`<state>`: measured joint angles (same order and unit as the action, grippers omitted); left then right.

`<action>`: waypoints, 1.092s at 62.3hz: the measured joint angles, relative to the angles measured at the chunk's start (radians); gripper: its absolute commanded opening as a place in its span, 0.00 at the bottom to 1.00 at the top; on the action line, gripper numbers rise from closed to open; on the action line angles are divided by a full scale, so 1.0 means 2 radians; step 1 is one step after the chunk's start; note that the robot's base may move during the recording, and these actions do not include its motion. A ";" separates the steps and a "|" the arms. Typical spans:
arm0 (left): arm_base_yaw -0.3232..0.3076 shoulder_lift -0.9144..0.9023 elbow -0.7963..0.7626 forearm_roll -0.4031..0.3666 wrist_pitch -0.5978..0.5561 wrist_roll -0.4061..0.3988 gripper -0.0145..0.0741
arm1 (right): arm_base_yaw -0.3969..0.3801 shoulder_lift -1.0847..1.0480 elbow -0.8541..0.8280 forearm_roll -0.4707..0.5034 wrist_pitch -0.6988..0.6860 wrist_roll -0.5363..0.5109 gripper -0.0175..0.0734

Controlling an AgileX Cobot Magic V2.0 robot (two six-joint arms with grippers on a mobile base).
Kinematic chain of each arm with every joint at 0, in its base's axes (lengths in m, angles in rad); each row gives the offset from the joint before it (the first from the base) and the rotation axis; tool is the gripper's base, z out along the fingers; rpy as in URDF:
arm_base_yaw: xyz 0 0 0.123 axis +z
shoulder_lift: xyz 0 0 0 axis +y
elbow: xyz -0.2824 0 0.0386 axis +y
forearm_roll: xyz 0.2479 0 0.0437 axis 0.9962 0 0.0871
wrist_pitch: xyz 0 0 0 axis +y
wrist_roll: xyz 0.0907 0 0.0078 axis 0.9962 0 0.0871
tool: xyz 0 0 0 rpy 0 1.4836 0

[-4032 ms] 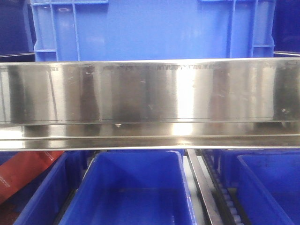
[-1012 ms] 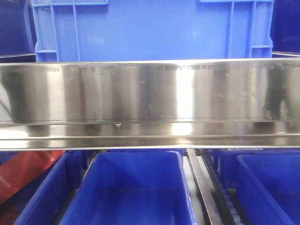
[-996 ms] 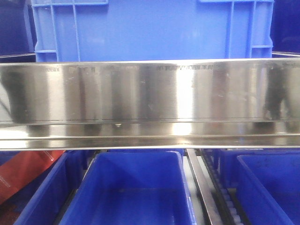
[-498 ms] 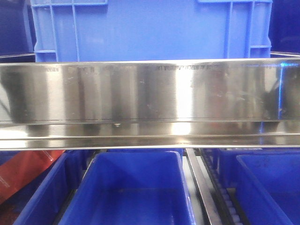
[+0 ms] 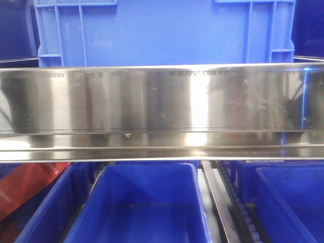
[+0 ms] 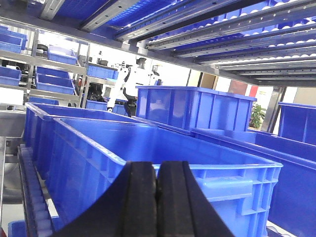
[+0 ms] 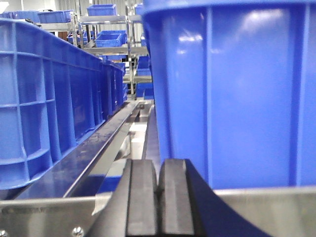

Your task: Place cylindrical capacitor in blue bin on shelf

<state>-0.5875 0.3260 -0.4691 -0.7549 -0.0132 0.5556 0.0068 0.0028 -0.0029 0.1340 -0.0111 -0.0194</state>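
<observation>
Brushed steel fills the middle of the front-facing view: the shelf [image 5: 162,101] shows its broad reflective front rail running level from edge to edge, its ends cut off by the frame. Above the rail stands a large blue crate [image 5: 162,30], its top and base out of sight. Below the rail lies a blue bin [image 5: 144,205] with its long axis running away from the camera, its near end cropped; another blue bin [image 5: 291,202] sits to its right across a steel divider rail [image 5: 217,202], only partly in frame. A red shape [image 5: 28,185] at lower left is too cropped to name. Neither arm shows in this view, and the cylindrical capacitor cannot be found in it.

From the left wrist, the left end effector [image 6: 157,197] has its two dark fingers pressed together with only a thin seam between them; nothing can be seen held there (a very small part would be hidden). Just beyond it a long blue bin [image 6: 163,148] stretches away lengthwise, its floor hidden by the near wall. A taller blue crate [image 6: 195,106] stands behind.

From the right wrist, the right end effector [image 7: 158,197] is likewise closed, fingers touching, with no object visible between them. It hangs just above a steel rail [image 7: 44,210]. A blue crate wall [image 7: 232,94] fills the right side, a row of blue bins [image 7: 54,94] the left. The capacitor appears in no view
</observation>
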 measured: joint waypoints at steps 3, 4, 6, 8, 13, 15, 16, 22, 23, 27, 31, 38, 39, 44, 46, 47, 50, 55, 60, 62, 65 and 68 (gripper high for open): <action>0.000 0.000 0.000 0.000 0.000 0.000 0.04 | 0.001 0.000 0.000 0.004 0.006 0.000 0.01; 0.000 0.000 0.000 0.000 0.000 0.000 0.04 | 0.002 0.000 0.000 0.006 0.006 0.000 0.01; 0.000 0.000 0.000 0.000 0.000 0.000 0.04 | 0.002 0.000 0.000 0.007 0.013 0.000 0.01; 0.000 0.000 0.000 0.000 0.000 0.000 0.04 | 0.003 0.000 0.000 0.007 0.016 0.000 0.01; 0.000 0.000 0.000 0.000 0.000 0.000 0.04 | 0.003 0.000 0.000 0.005 0.018 0.000 0.01; 0.000 0.000 0.000 0.000 0.000 0.000 0.04 | 0.004 0.000 0.000 -0.005 0.018 0.000 0.01; 0.000 0.000 0.000 0.000 0.000 0.000 0.04 | 0.004 0.000 0.000 -0.008 0.018 0.000 0.01; 0.000 0.000 0.000 0.000 0.000 0.000 0.04 | 0.010 0.000 0.000 -0.015 0.018 0.000 0.01; 0.000 0.000 0.000 0.000 0.000 0.000 0.04 | 0.011 0.000 0.000 -0.015 0.019 0.000 0.01; 0.000 0.000 0.000 0.000 0.000 0.000 0.04 | 0.019 0.000 0.000 -0.020 0.019 0.000 0.01; 0.000 0.000 0.000 0.000 0.000 0.000 0.04 | 0.026 0.000 0.000 -0.029 0.019 0.000 0.01; 0.000 0.000 0.000 0.000 0.000 0.000 0.04 | 0.031 0.000 0.000 -0.035 0.019 0.002 0.01; 0.000 0.000 0.000 0.000 0.000 0.000 0.04 | 0.032 0.000 0.000 -0.037 0.019 0.004 0.01; 0.000 0.000 0.000 0.000 0.000 0.000 0.04 | 0.032 0.000 0.000 -0.046 0.019 0.006 0.01; 0.000 0.000 0.000 0.000 0.000 0.000 0.04 | 0.032 0.000 0.000 -0.048 0.019 0.006 0.01; 0.000 0.000 0.000 0.000 0.000 0.000 0.04 | 0.032 0.000 0.000 -0.050 0.019 0.007 0.01; 0.000 0.000 0.000 0.000 0.000 0.000 0.04 | 0.032 0.000 0.000 -0.051 0.019 0.010 0.01; 0.000 0.000 0.000 0.000 0.000 0.000 0.04 | 0.032 0.000 0.000 -0.052 0.019 0.010 0.01; 0.000 0.000 0.000 0.000 0.000 0.000 0.04 | 0.032 0.000 0.000 -0.053 0.019 0.010 0.01; 0.000 0.000 0.000 0.000 0.000 0.000 0.04 | 0.032 0.000 0.000 -0.053 0.019 0.010 0.01; 0.000 0.000 0.000 0.000 0.000 0.000 0.04 | 0.032 0.000 0.000 -0.053 0.019 0.010 0.01; 0.000 0.000 0.000 0.000 0.000 0.000 0.04 | 0.032 0.000 0.000 -0.053 0.019 0.010 0.01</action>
<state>-0.5875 0.3260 -0.4691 -0.7549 -0.0132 0.5556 0.0716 0.0028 -0.0029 0.0278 0.0279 0.0000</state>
